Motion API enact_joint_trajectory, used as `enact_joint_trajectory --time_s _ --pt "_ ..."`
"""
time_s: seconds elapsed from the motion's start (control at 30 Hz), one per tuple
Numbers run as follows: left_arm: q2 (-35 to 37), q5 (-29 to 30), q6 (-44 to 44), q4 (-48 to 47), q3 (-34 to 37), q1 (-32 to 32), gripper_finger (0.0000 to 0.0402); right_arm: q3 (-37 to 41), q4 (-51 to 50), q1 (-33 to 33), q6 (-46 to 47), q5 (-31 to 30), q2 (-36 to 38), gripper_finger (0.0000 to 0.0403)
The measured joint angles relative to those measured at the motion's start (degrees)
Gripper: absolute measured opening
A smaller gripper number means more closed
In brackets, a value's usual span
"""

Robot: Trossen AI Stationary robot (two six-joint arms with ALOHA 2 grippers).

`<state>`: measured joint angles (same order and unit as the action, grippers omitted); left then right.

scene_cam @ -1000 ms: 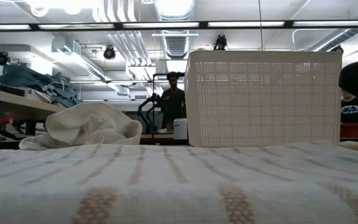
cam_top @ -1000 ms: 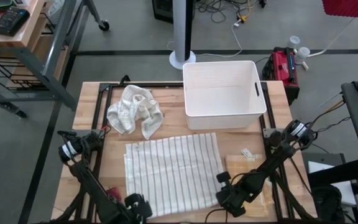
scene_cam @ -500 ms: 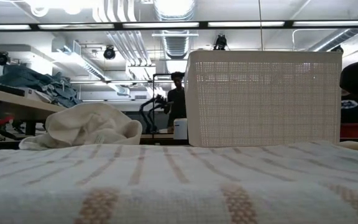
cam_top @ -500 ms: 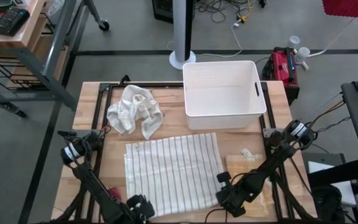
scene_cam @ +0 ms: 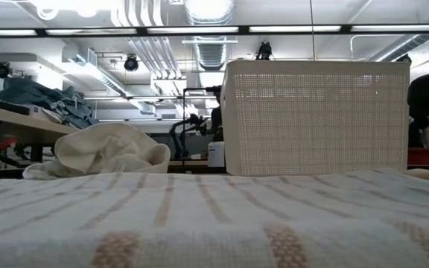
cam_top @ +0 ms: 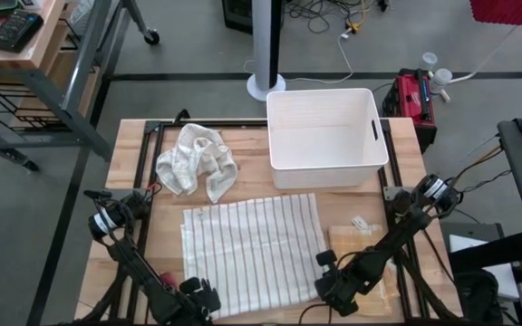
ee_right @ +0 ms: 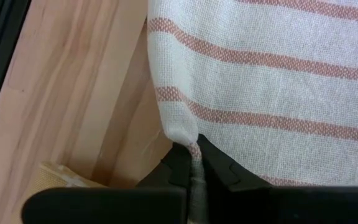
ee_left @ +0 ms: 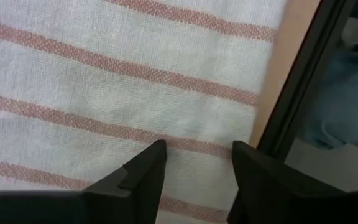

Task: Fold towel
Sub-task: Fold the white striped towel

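Right gripper (ee_right: pixel 194 163): pinching white, red-striped cotton towel (cam_top: pixel 252 249) corner
Left gripper (ee_left: pixel 194 163): spread, empty
Risk: one-sided lift skews the fold

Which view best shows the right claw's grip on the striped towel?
Right wrist view: the right claw is shut on a pinched fold at the striped towel edge. The high view only places it at the towel's near right corner; the low and left wrist views miss it.

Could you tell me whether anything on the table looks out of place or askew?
Only the crumpled white cloth stands out, lying bunched beside the white bin. The striped towel lies flat, slightly skewed to the table's edges.
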<state>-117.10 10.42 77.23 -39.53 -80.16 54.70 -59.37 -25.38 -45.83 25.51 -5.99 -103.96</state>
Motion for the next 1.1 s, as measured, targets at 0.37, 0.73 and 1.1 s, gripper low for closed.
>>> enact_joint_trajectory --time_s 0.37,0.73,1.1 --pt "0.3 -4.1 8.8 -0.1 3.1 -0.4 0.0019 -0.1 0.0 0.1 0.0 0.0 0.0 0.0008" --pt "-0.3 -0.7 11.0 -25.6 -14.9 1.5 0.0001 0.0 -3.9 0.0 3.7 -0.4 7.2 0.0001" --pt "-0.2 3.6 14.8 -49.8 -33.9 1.4 0.0000 0.0 -9.5 -2.3 10.5 -2.0 25.8 0.0001"
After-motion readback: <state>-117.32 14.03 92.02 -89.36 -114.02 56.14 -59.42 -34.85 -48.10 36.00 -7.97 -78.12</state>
